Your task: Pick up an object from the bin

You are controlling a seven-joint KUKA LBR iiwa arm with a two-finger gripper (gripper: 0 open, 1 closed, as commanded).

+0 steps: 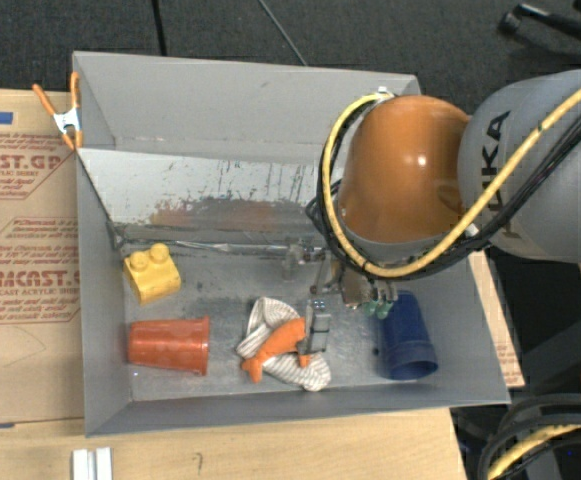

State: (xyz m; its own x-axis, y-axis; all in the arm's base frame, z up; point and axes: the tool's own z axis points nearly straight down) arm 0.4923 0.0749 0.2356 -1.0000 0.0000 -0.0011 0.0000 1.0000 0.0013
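Gripper [318, 333], state unclear, over one orange toy [278, 345], one brick [152, 273], red cup [168, 346], blue cup [406, 340]

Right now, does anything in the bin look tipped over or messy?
Both cups lie on their sides: the red-orange cup front left, the blue cup at right. The striped cloth is crumpled under an orange toy.

Black "KA", seemingly of KUKA, on the grey arm [542, 203]; red "CAST" lettering on the cardboard [20, 183].
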